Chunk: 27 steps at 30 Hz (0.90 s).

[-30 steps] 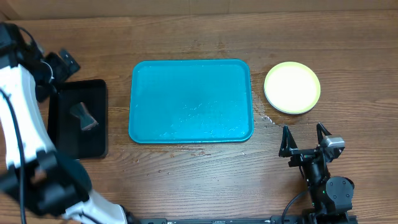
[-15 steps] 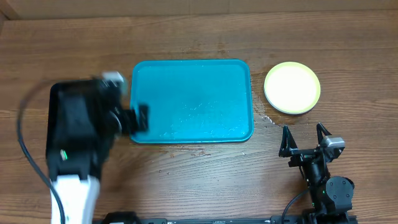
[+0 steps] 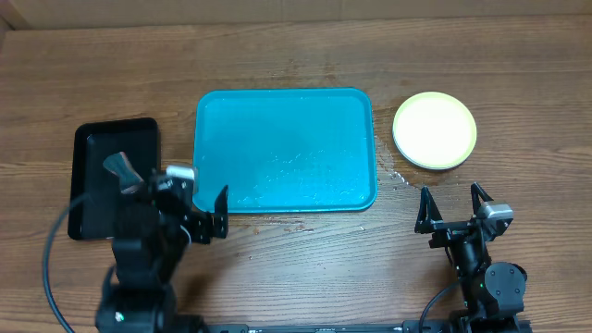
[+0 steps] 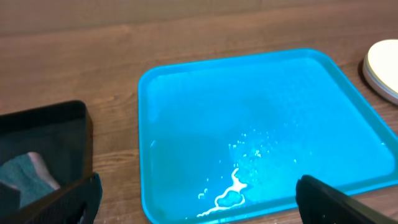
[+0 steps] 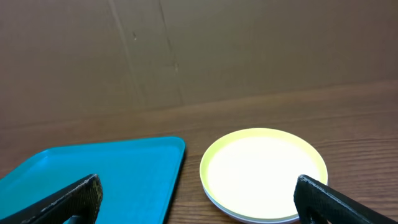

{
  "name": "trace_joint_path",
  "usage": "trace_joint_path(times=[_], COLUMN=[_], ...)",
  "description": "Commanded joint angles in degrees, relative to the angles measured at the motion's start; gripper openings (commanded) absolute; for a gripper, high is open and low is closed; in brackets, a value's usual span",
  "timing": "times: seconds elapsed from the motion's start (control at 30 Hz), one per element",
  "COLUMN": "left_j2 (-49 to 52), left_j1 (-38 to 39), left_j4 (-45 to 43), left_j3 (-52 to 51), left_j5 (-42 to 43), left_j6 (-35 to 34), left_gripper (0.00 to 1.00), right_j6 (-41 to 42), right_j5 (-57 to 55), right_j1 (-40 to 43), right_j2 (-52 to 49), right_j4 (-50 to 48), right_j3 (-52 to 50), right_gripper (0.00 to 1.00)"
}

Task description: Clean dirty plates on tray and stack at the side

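The teal-blue tray (image 3: 285,150) lies at the table's middle with only water streaks on it, and shows wet in the left wrist view (image 4: 261,130) and at the lower left of the right wrist view (image 5: 93,177). The plates (image 3: 435,129) sit stacked right of the tray, yellow-green on top; the stack shows in the right wrist view (image 5: 264,174) and at the edge of the left wrist view (image 4: 385,68). My left gripper (image 3: 192,203) is open and empty at the tray's front left corner. My right gripper (image 3: 453,205) is open and empty in front of the stack.
A black tray (image 3: 116,176) holding a grey sponge (image 3: 120,166) lies left of the teal tray; it also shows in the left wrist view (image 4: 43,149). A small water puddle (image 3: 396,174) lies on the wood between tray and plates.
My left arm has swung down from the black tray to the table's front, ending at the teal tray's front left corner. The sponge lies in the black tray. The right arm has not moved.
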State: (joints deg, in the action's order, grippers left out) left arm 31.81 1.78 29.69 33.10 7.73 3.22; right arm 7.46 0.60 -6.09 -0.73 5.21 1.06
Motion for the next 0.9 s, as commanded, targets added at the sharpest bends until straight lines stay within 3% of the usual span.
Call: trace_joint_path(times=[0.0, 0.33, 0.57, 0.87], left_j2=[-7.8, -20.6, -23.6, -28.8], left_j1=[0.0, 0.0, 0.0, 0.0], left_j4=[-4.9, -25.7, -40.9, -32.8], left_j3=[-8.3, -24.1, -32.9, -32.8], left_j5=[-0.7, -0.9, -4.8, -8.5], left_j6=[1.5, 1.4, -6.1, -7.6], left_gripper=[0.99, 0.99, 1.00, 1.00], right_j6=[-0.4, -0.4, -0.4, -0.4], right_j5=[-0.5, -0.5, -0.5, -0.5], right_j1=[-0.1, -0.1, -0.1, -0.1], right_j2=[0.6, 0.6, 0.6, 0.6], right_j4=[-0.4, -0.4, -0.4, -0.4], right_j3=[-0.6, -0.6, -0.6, -0.6], right_gripper=[1.00, 1.00, 1.00, 1.00])
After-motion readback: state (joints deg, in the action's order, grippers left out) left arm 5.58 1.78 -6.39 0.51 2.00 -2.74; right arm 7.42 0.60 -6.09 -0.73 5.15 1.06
